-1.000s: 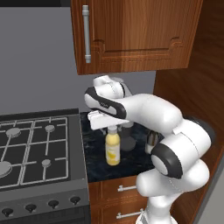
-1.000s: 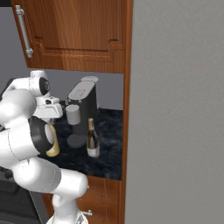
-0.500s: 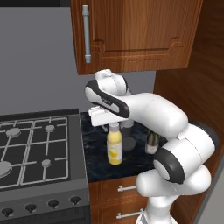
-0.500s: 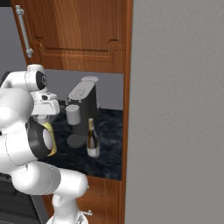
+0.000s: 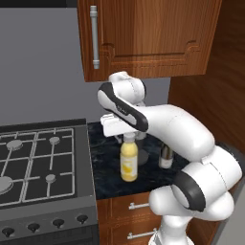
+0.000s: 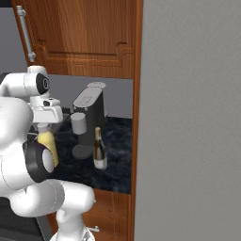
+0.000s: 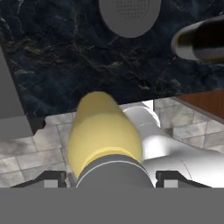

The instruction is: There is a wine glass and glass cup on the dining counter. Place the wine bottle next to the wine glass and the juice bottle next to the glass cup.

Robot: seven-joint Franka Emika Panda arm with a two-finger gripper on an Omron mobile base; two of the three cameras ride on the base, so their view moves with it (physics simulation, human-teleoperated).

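Since a second ago, the hand has risen with the juice bottle, jaws either side of its cap, gripping it. Only the wine bottle remains standing on the small counter; neither has been delivered.

Arm's shifted since 1 s ago: hand w/ gripper slid left and sits right over juice bottle cap, fingers either side of it. Elbow swung down/right, but wine bottle is still visible in left base view. Juice bottle moved with the hand; wine bottle didn't move.
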